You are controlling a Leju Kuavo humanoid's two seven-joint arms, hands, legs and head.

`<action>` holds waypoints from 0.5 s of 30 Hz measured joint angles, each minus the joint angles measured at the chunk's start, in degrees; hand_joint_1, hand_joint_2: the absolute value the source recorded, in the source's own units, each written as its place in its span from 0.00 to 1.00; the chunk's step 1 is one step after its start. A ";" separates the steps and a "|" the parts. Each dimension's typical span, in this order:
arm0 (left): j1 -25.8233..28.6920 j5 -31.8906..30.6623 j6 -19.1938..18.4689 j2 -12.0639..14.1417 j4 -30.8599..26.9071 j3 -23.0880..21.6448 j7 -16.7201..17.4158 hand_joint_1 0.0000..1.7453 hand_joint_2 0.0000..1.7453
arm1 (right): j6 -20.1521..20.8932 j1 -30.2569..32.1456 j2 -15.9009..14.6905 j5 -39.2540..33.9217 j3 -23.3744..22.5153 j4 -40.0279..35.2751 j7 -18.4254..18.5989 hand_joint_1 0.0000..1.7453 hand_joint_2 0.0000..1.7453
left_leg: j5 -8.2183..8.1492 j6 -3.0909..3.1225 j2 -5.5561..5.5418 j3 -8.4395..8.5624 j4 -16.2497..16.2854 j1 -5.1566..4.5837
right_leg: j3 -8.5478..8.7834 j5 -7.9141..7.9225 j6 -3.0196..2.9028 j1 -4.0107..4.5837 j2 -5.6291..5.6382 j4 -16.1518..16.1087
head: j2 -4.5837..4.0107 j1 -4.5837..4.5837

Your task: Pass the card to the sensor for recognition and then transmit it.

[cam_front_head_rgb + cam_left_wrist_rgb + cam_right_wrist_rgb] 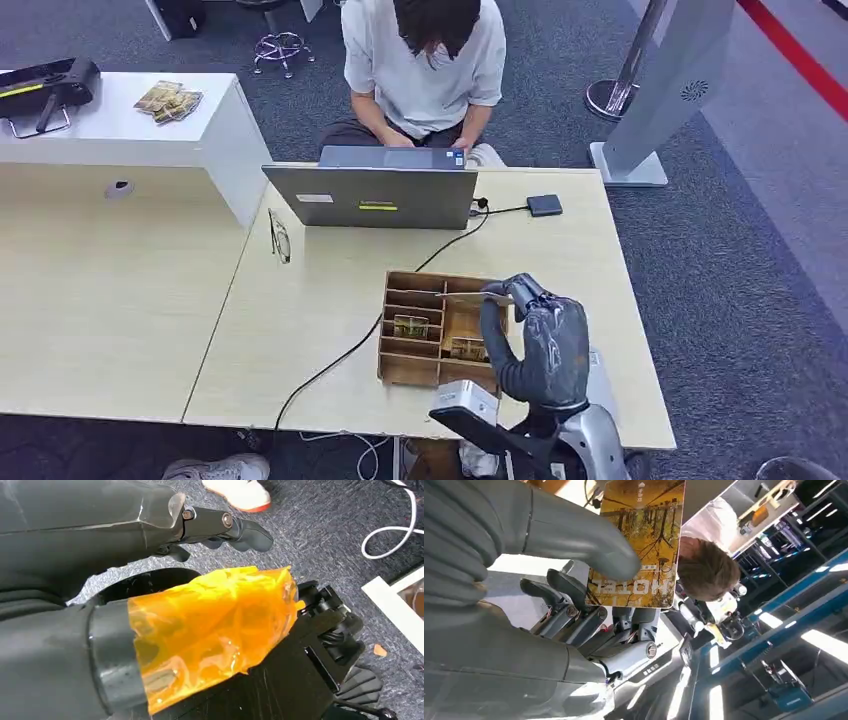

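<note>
Right hand (535, 340) pinches the card (639, 540), thumb against fingers, held above the wooden box (408, 368) on the table (300, 330). Left hand (220, 527): fingers open.

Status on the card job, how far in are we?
Pickup looks done: the right robot hand pinches a card between thumb and fingers, raised above the wooden tray. In hand: carrying it. Left: presenting it to the small black sensor near the laptop, then handing it over. More cards remain in the tray.
</note>
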 joint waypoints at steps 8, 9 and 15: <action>-0.20 -1.55 -1.18 -0.11 0.00 0.00 1.07 0.00 0.00 | 1.29 -3.28 0.00 1.75 -0.18 1.92 2.36 1.00 1.00 | 0.00 0.00 0.00 0.00 0.00 0.00 | 0.00 0.00 0.00 0.00 0.00 0.00 | 0.00 0.00; -0.24 -1.46 -1.99 -0.11 0.00 0.00 1.05 0.00 0.00 | 1.64 -3.74 0.00 2.01 -0.28 2.27 2.64 1.00 1.00 | 0.00 0.00 0.00 0.00 0.00 0.00 | 0.01 0.00 0.00 0.00 0.00 0.00 | 0.00 0.00; -0.40 1.40 -10.74 1.47 0.04 0.00 -0.79 0.00 0.00 | 3.96 -7.21 0.04 3.15 -0.42 5.25 3.50 1.00 1.00 | 0.00 0.00 -0.02 0.01 -0.01 -0.01 | 0.02 0.00 0.00 -0.01 -0.01 0.03 | 0.00 0.00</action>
